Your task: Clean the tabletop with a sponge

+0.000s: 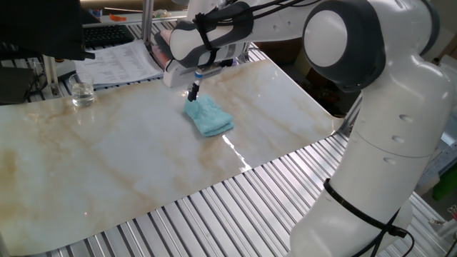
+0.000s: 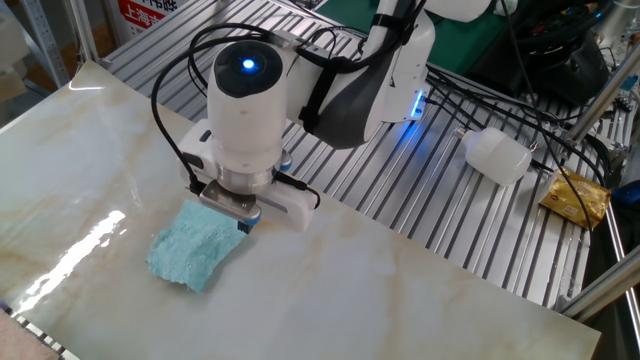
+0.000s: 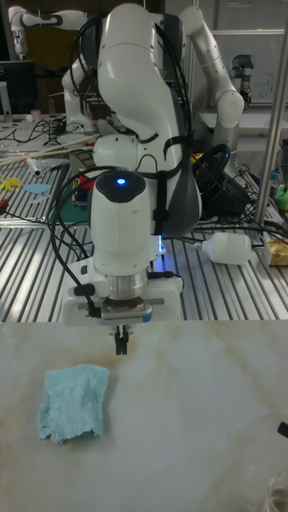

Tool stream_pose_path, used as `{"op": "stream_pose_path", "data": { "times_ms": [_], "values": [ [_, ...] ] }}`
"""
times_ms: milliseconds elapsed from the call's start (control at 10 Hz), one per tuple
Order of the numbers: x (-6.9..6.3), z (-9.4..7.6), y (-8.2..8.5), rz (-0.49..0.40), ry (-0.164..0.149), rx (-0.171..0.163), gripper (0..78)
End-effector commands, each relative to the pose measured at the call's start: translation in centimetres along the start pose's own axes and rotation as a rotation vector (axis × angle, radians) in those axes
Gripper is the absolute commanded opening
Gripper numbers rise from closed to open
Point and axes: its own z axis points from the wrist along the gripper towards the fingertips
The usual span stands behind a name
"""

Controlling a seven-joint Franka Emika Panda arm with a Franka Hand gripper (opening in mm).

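Hovering low over the tabletop (image 1: 107, 157), gripper (image 1: 193, 92) with fingers partly closed and nothing between them, tips just above the near edge of the sponge (image 1: 208, 117). Seen from the other fixed view as gripper (image 2: 245, 224) pointing straight down at the corner of sponge (image 2: 195, 244); cannot tell from there whether touching or just clear. From the tall fixed view, gripper (image 3: 120, 344) partly closed, hanging a little above the marble, sponge (image 3: 74, 402) lying off to one side and lower in the picture, apart from the fingertips. Lying flat and rumpled on the cream sheet, pale blue, near the bright glare streak (image 2: 75, 250). Standing near the far corner of the tabletop (image 2: 400, 290), a small glass (image 1: 82, 93). Resting on the grey slats (image 2: 440, 200) beside the arm's base, a white bottle (image 2: 498, 155) on its side and a yellow packet (image 2: 575, 198).
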Motion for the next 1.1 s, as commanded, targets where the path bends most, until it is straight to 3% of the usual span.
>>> {"op": "stream_pose_path", "data": {
  "times_ms": [100,500,900,1100],
  "values": [
    [3.4,-4.4,-1.2,0.130,0.075,-0.002,1.1],
    [3.3,-4.2,-1.0,0.134,0.072,-0.006,1.1],
    [4.3,-3.6,0.6,0.176,0.059,-0.006,1.1],
    [4.8,-3.8,0.6,0.165,0.055,-0.004,1.1]
  ]
}}
